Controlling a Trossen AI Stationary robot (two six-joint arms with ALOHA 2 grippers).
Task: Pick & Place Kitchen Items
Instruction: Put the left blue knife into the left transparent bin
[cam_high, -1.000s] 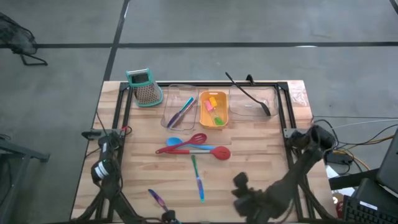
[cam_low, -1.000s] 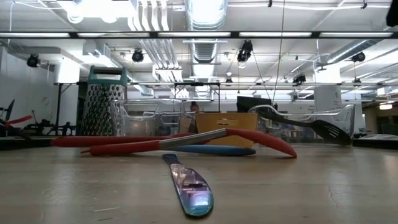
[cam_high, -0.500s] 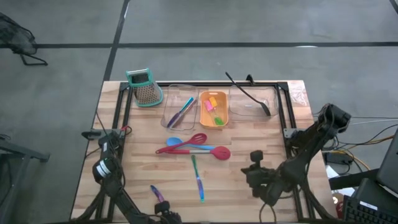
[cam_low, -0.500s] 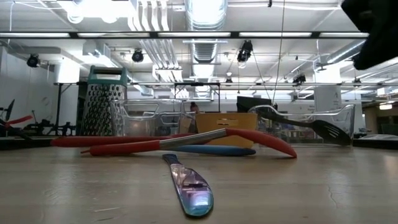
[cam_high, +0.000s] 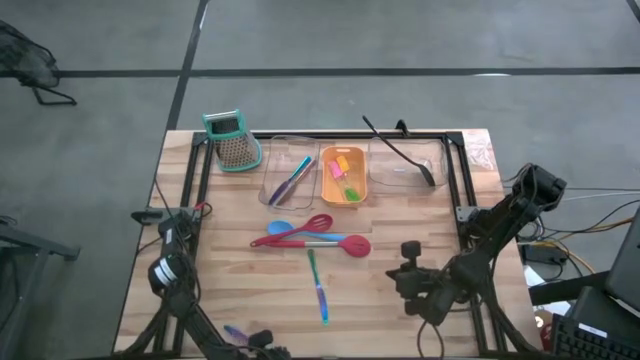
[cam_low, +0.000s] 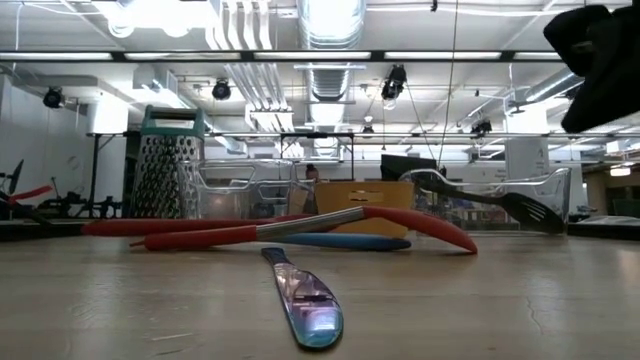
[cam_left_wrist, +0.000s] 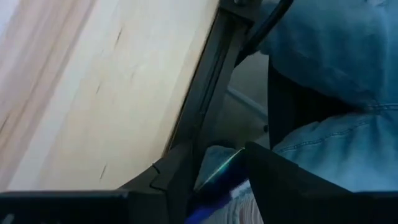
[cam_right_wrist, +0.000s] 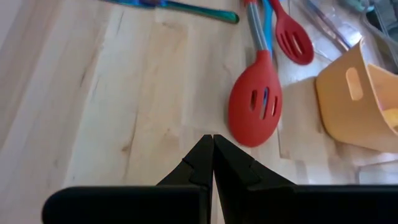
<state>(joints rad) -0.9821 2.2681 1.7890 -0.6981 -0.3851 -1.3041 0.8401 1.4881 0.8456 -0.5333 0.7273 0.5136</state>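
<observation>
My left gripper (cam_high: 252, 340) is at the table's near edge, part open around a thin purple-blue stick (cam_high: 234, 332). My right gripper (cam_high: 410, 268) hovers shut over bare wood, right of the red slotted spatula (cam_high: 352, 245), and touches nothing. A red spoon (cam_high: 318, 223), a blue spoon (cam_high: 281, 228) and the spatula lie crossed at the table's middle. A green-blue stick (cam_high: 318, 287) lies flat nearer. Blue and purple sticks lie in the left clear tray (cam_high: 290, 180). Small pink, green and orange pieces sit in the orange tray (cam_high: 342, 176). The long black spoon (cam_high: 400, 152) leans over the right clear tray's rim. My left gripper has the purple-blue stick (cam_left_wrist: 217, 171) between its two fingers, which lie across the stick. In the high view its free end (cam_high: 228, 330) juts out toward the table's left. Whether the stick is lifted clear of the wood, I cannot tell.
A teal-topped metal grater (cam_high: 232, 140) stands at the far left corner. A black frame (cam_high: 455, 175) runs along the table's edges. A person in blue denim (cam_left_wrist: 336, 74) is just beyond the near edge. Bare wood lies around my right gripper (cam_right_wrist: 212, 146).
My right gripper has moved from the near edge toward the far and right side, staying shut. My left gripper has reached the purple-blue stick; the stick has shifted toward the near-left edge and turned from slanting to nearly crosswise.
</observation>
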